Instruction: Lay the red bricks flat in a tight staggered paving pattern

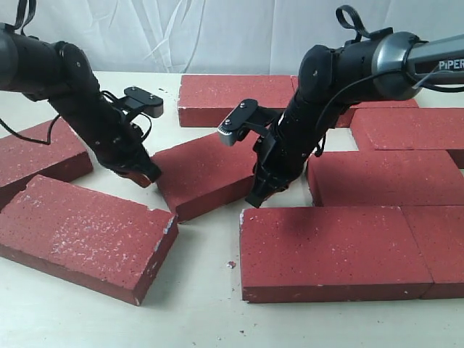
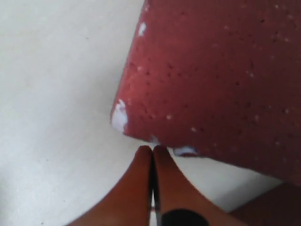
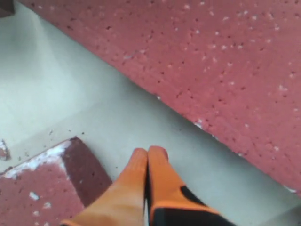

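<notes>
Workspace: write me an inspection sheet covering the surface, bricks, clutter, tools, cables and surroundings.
Surface: pale table.
Job's things: red bricks all lie flat. The right-hand group sits in close rows, the middle brick lies skewed, and the two left bricks lie apart from the group.
Clutter: small crumb on the table.
Tools: left tool is shut, tip at the middle brick's left corner. Right tool is shut, tip down in the gap at that brick's right end. Neither holds anything.
Cables: black loops above both arms.
Surroundings: white cloth backdrop.
</notes>
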Robot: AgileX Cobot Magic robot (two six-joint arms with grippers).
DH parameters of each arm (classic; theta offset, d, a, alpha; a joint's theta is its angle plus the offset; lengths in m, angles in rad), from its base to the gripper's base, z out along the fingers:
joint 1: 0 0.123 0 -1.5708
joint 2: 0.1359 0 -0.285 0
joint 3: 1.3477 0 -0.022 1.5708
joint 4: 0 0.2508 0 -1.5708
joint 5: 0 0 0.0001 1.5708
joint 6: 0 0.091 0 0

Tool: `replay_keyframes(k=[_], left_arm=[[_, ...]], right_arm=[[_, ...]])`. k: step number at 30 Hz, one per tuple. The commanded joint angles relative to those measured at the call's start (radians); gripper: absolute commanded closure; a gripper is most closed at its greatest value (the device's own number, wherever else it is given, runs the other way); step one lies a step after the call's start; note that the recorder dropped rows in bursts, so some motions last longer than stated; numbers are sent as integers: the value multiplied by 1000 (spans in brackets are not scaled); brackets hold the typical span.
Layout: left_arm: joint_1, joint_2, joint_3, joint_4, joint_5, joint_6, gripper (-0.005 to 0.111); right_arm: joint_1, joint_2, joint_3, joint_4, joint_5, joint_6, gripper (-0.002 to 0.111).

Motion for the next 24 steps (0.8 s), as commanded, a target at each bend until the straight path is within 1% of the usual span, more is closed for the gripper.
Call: replay_keyframes(k=[1,4,10,14,17,21,22,24], left_arm=[[-3,28,-25,-49,-85,4,106],[-3,35,-27,-76,-162,4,106],[-3,59,-27,-86,-270,4,106],[-3,71,-27,-86,-370,4,106],[-3,71,-27,-119,-406,4,106],[-3,71,-27,-126,-446,4,106],[-3,71,-27,-126,-476,4,106],[-16,71,-27,-139,-498,4,106]], right_arm=[[0,15,-6,-2,-77,-9,109],[0,15,-6,19,-132,-9,109],[0,19,-6,39,-210,-9,109],[0,43,-6,43,-266,-9,109],[0,59,-6,43,-295,-9,109],[0,57,-6,52,-290,-5,109],[0,49,-6,60,-267,-5,109],[0,33,-6,82,-255,-5,109]])
